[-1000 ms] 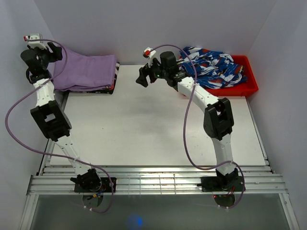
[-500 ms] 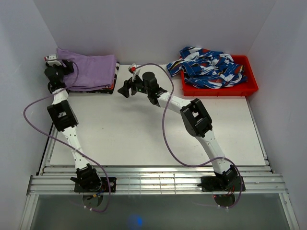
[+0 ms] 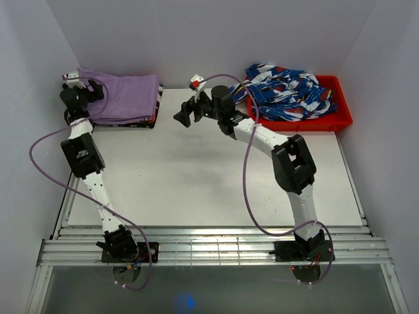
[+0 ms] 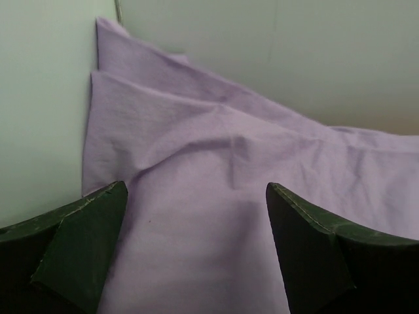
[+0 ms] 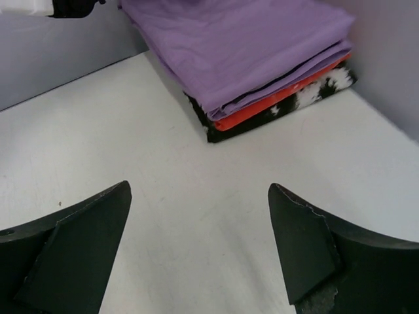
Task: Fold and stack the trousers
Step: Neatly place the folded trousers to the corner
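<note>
The lilac-purple trousers (image 3: 124,97) lie folded on top of a stack at the table's far left corner; they also show in the left wrist view (image 4: 216,183) and the right wrist view (image 5: 242,46). My left gripper (image 3: 91,91) is open and empty, its jaws wide just over the trousers' left end by the wall. My right gripper (image 3: 184,112) is open and empty above bare table, a little to the right of the stack.
Under the trousers lie a red-orange layer and a black cloth with white blotches (image 5: 281,98). A red bin (image 3: 330,121) at the far right holds a blue-white-red patterned garment (image 3: 288,91). Walls close in on the left, back and right.
My right gripper swung left toward the stack, then drew back slightly right. My left gripper came down from the left wall to just over the trousers' left end and stays there.
</note>
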Available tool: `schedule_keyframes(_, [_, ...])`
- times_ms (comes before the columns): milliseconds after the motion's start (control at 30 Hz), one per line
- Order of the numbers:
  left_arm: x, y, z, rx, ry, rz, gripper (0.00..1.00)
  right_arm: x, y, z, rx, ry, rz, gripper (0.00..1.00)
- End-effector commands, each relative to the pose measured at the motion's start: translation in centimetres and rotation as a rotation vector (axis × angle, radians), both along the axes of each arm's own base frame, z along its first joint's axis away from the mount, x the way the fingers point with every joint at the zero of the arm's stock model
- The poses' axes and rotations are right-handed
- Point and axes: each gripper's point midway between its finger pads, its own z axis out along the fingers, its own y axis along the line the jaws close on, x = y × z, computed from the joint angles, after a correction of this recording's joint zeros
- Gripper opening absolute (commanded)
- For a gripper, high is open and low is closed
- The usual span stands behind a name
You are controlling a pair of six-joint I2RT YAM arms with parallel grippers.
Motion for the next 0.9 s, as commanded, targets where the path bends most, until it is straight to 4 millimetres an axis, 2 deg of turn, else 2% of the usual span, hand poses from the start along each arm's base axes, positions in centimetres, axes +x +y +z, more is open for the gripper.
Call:
schedule_keyframes(0, [-3.9, -1.0, 18.8, 0.116, -0.178, 0.005, 0.98, 0.0, -3.9, 7.9, -0.028, -0.157, -0.038, 0.9])
schedule_keyframes(33, [-4.5, -1.3, 18.7, 0.103, -0.123, 0.003, 0.98, 0.1, -4.9, 8.2, -0.052, -0.162, -0.051, 0.9])
schedule_keyframes(67, [-5.1, -1.8, 19.6, 0.105, -0.102, -0.01, 0.98, -0.2, -6.7, 9.3, -0.083, -0.163, -0.072, 0.9])
schedule_keyframes(100, [-6.5, -3.1, 22.7, 0.124, -0.113, -0.032, 0.98, -0.2, -7.9, 8.9, -0.13, -0.182, -0.085, 0.9])
schedule_keyframes(133, [-7.2, -3.7, 21.5, 0.117, -0.026, -0.048, 0.98, 0.0, -9.3, 8.8, -0.161, -0.185, -0.12, 0.9])
schedule_keyframes(167, [-7.9, -4.5, 21.6, 0.136, 0.015, -0.063, 0.98, -0.3, -11.2, 10.6, -0.171, -0.217, -0.154, 0.9])
schedule_keyframes(200, [-8.4, -6.4, 21.6, 0.145, 0.056, -0.101, 0.98, -0.5, -12.6, 10.1, -0.21, -0.205, -0.181, 0.9])
schedule_keyframes(233, [-10.0, -7.7, 21.5, 0.134, 0.134, -0.118, 0.98, -0.4, -14.3, 8.9, -0.269, -0.21, -0.226, 0.9])
schedule_keyframes(267, [-10.7, -8.9, 20.9, 0.139, 0.185, -0.134, 0.98, -0.7, -16.5, 9.7, -0.296, -0.217, -0.268, 0.9])
schedule_keyframes(300, [-11.2, -11.1, 20.5, 0.13, 0.229, -0.175, 0.98, -1.0, -18.2, 8.9, -0.339, -0.194, -0.291, 0.9])
schedule_keyframes(333, [-12.8, -12.9, 18.2, 0.087, 0.348, -0.215, 0.98, -1.3, -19.5, 8.3, -0.36, -0.175, -0.291, 0.9])
schedule_keyframes(367, [-14.0, -14.4, 17.8, 0.098, 0.394, -0.253, 0.98, -1.3, -22.5, 8.3, -0.371, -0.147, -0.325, 0.9])
schedule_keyframes(400, [-14.7, -17.4, 16.6, 0.094, 0.45, -0.308, 0.98, -1.6, -24.0, 7.9, -0.376, -0.11, -0.331, 0.9])
schedule_keyframes(433, [-15.9, -18.4, 14.8, 0.081, 0.535, -0.29, 0.98, -2.9, -25.5, 7.0, -0.394, -0.04, -0.32, 0.9])
schedule_keyframes(467, [-17.5, -20.3, 15.3, 0.083, 0.544, -0.331, 0.98, -2.6, -28.1, 6.3, -0.407, 0.004, -0.367, 0.9])
schedule_keyframes(500, [-19.2, -23.0, 11.9, 0.07, 0.627, -0.41, 0.98, -3.0, -29.5, 5.8, -0.421, 0.033, -0.385, 0.9])
schedule_keyframes(533, [-20.1, -24.0, 10.9, 0.06, 0.654, -0.407, 0.98, -4.1, -31.0, 5.9, -0.432, 0.054, -0.405, 0.9])
schedule_keyframes(567, [-21.2, -25.2, 10.0, 0.042, 0.684, -0.414, 0.98, -4.8, -33.2, 3.8, -0.455, 0.113, -0.44, 0.9])
schedule_keyframes(600, [-23.2, -27.2, 8.1, 0.022, 0.739, -0.441, 0.98, -5.5, -34.1, 3.1, -0.465, 0.136, -0.453, 0.9])
schedule_keyframes(633, [-24.1, -28.1, 7.2, 0.01, 0.769, -0.442, 0.98, -6.3, -34.9, 2.4, -0.474, 0.159, -0.466, 0.9])
schedule_keyframes(667, [-24.8, -28.4, 6.1, 0.01, 0.8, -0.421, 0.98, -7.5, -36.2, 2.6, -0.467, 0.166, -0.493, 0.9])
schedule_keyframes(700, [-26.6, -29.4, 4.2, -0.004, 0.856, -0.423, 0.98, -9.1, -36.6, 0.0, -0.483, 0.228, -0.488, 0.9])
schedule_keyframes(733, [-27.2, -29.6, 3.4, -0.001, 0.868, -0.417, 0.98, -9.9, -37.1, -0.8, -0.489, 0.246, -0.499, 0.9])
schedule_keyframes(767, [-27.7, -29.7, 3.0, -0.003, 0.875, -0.417, 0.98, -11.0, -37.4, -0.7, -0.481, 0.238, -0.511, 0.9])
schedule_keyframes(800, [-28.4, -29.8, 3.2, -0.011, 0.868, -0.421, 0.98, -12.5, -37.6, -2.9, -0.493, 0.291, -0.505, 0.9])
schedule_keyframes(833, [-29.3, -29.9, 1.9, -0.027, 0.896, -0.42, 0.98, -13.2, -37.6, -3.6, -0.489, 0.31, -0.504, 0.9])
schedule_keyframes(867, [-29.7, -30.0, 1.6, -0.03, 0.903, -0.423, 0.98, -13.9, -37.6, -3.6, -0.477, 0.313, -0.511, 0.9])
